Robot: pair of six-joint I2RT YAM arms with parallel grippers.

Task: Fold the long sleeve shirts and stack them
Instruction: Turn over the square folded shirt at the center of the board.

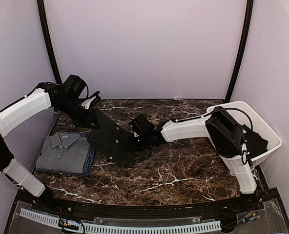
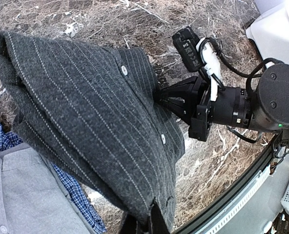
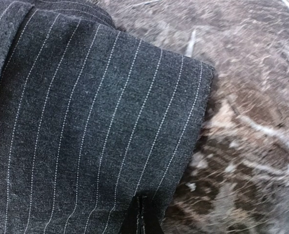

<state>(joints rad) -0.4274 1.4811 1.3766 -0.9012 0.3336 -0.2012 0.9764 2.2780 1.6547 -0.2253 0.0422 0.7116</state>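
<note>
Pinstripe shirt pinched both sides: left hand grasping one edge, right hand grasping opposite edge.

Pinstriped shirt lifted, grey shirt folded

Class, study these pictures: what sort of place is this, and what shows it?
Probably a robotics lab cell: plain pale walls box in a marble-patterned table, and the left arm and right arm are mounted at its near edge, handling a pinstriped shirt.
</note>
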